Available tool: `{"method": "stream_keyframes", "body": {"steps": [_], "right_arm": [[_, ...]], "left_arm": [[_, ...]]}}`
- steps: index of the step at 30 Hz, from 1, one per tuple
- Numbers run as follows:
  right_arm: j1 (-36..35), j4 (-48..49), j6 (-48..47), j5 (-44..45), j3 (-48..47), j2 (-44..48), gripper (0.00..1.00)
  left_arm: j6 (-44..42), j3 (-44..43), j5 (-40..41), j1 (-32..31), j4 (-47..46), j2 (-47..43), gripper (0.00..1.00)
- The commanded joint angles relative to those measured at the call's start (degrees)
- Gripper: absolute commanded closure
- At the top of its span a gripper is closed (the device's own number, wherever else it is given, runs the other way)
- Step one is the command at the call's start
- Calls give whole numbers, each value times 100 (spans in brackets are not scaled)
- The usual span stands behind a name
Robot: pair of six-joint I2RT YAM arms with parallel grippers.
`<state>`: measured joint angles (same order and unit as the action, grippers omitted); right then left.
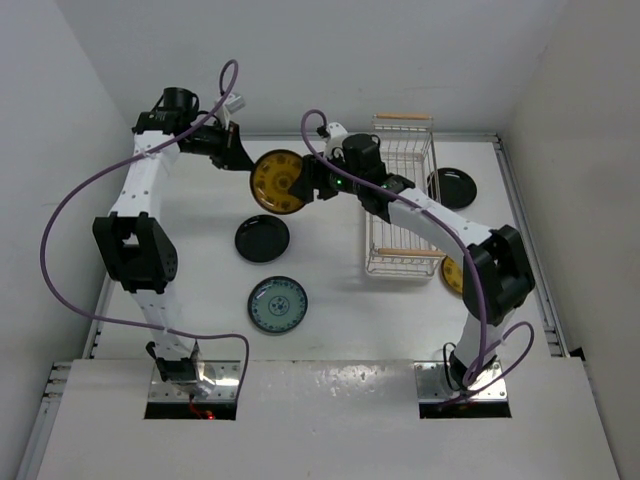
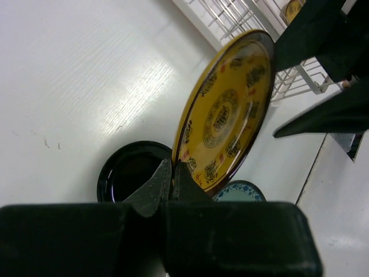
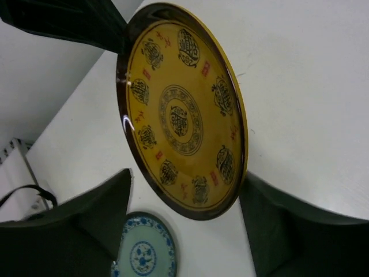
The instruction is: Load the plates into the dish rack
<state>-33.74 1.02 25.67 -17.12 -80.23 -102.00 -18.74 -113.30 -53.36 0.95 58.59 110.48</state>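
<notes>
Yellow plate (image 1: 278, 181): held on edge in the air above the table (image 1: 335, 330), left of the rack (image 1: 403, 200), between the two grippers.
Left gripper (image 2: 172, 173): fingers pinched tight on the plate's rim.
Right gripper (image 3: 184, 175): fingers spread wide on either side of the plate's opposite rim; contact cannot be told.
Black plate (image 1: 262, 238): flat on the table below the held plate.
Teal plate (image 1: 278, 304): flat, just nearer the arm bases.
Second black plate (image 1: 452, 187): flat, just right of the rack.
</notes>
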Motion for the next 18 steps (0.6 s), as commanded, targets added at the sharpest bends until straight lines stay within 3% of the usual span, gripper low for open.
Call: {"method": "stream_keyframes", "body": {"steps": [1,4,5,7,9,11,12,16,18], "right_arm": [[60,293,297,-186,-2,4,40],[78,548,447,-160,156,-5,61],[52,601,517,-133,209,-5,75],[78,750,623,-37,253,30,94],[78,925,685,138,314,118,100],[87,1049,764,427,542,224,100],[113,1145,773,725,595,433,100],[148,534,275,2436,807,1065,100],[148,112,-374,3333,789,1417,100]], "left_arm": [[-24,-79,-500,-156,-67,-395,100],[-24,-26,-560,-218,-67,-395,100],[-24,-26,-561,-218,-67,-395,100],[28,-26,-395,-280,-67,-343,100],[116,-26,-237,-350,-67,-290,100],[256,-26,139,-403,-119,-237,77],[309,-26,246,-403,-180,-237,43],[747,-96,1439,-455,-496,-237,23],[915,-96,2695,-455,-550,-237,21]]}}
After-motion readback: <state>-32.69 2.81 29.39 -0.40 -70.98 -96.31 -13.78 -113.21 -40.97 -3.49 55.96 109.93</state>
